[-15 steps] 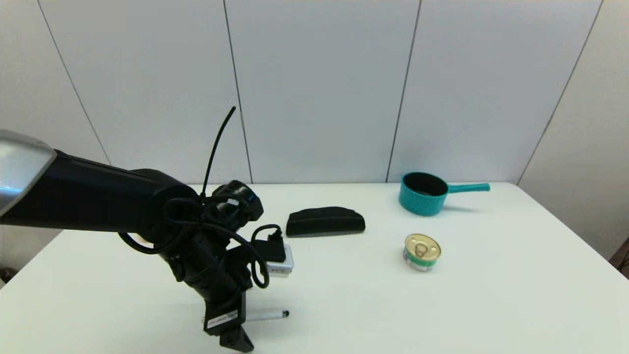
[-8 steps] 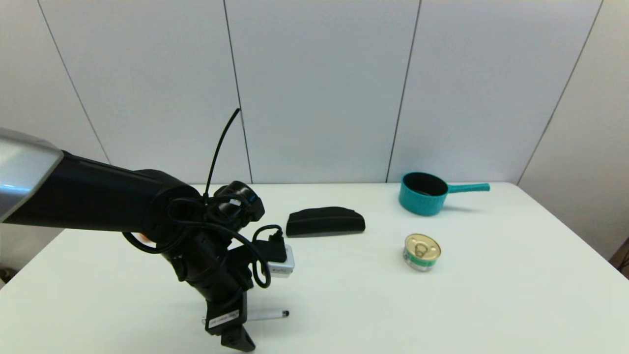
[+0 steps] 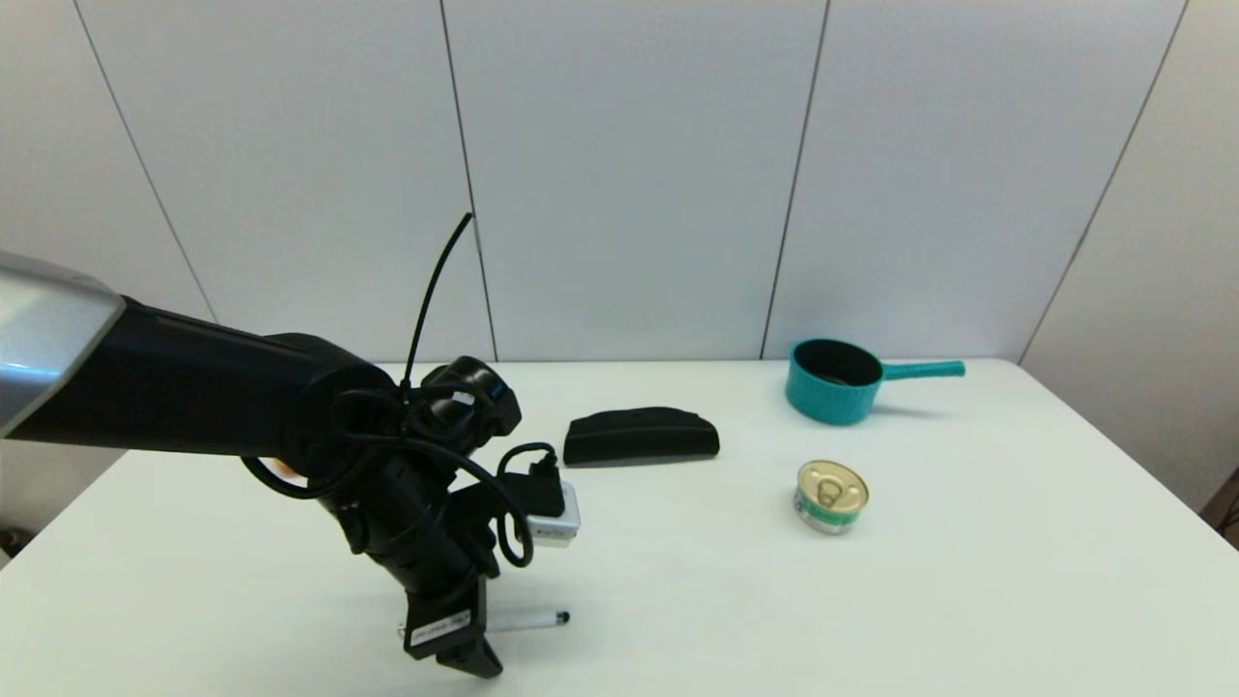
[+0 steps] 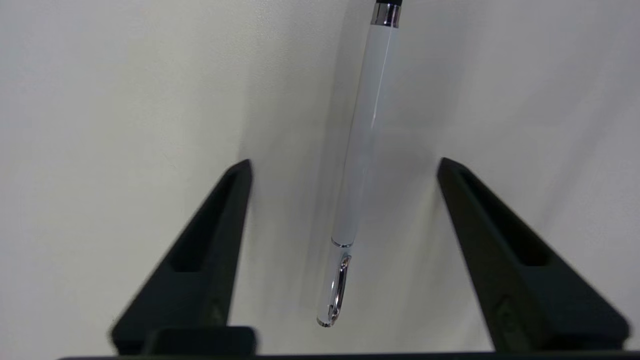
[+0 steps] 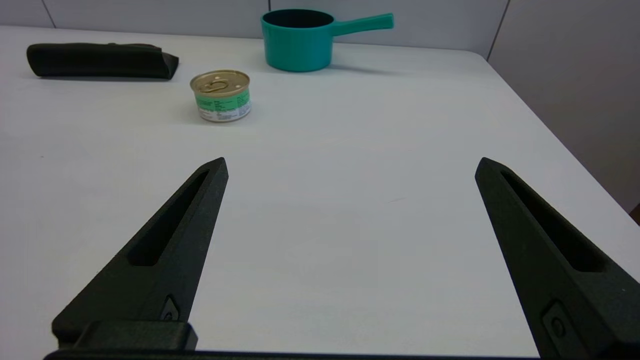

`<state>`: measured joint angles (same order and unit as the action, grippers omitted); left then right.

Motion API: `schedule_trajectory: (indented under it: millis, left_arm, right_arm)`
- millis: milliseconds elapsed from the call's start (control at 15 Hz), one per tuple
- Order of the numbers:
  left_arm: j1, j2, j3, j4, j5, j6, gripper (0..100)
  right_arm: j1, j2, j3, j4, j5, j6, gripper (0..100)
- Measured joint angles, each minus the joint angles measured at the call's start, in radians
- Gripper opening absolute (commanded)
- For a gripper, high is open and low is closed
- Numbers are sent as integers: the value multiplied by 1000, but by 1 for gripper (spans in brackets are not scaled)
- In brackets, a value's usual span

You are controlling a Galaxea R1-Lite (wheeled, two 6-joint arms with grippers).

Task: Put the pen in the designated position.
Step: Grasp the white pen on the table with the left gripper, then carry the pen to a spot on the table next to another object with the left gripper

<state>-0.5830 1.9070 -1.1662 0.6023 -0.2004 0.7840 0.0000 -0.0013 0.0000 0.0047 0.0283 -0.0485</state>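
The slim white pen (image 3: 528, 620) lies flat on bare white tabletop near the front edge, its black tip pointing right. In the left wrist view the pen (image 4: 357, 150) runs lengthwise between my left gripper's two fingers, touching neither, with its clip end nearest the camera. My left gripper (image 3: 463, 644) hangs open just over the pen's middle. Nothing on the table marks the designated position. My right gripper (image 5: 350, 165) is open and empty, low over the table's right side, and out of the head view.
A black oblong case (image 3: 641, 437) lies behind the pen towards the middle. A gold-lidded tin can (image 3: 831, 496) sits to the right, with a teal saucepan (image 3: 834, 380) behind it. The left arm (image 3: 242, 397) reaches in from the left.
The left gripper has closed slightly above the pen. The pen and the other things have not moved.
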Motion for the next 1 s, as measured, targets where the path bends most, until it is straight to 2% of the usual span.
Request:
schedule_trajectory:
  millis: [1000]
  left_arm:
    - [0, -11, -20, -2, -1, -1, 0]
  right_arm:
    - [0, 0, 0, 0, 0, 0, 100]
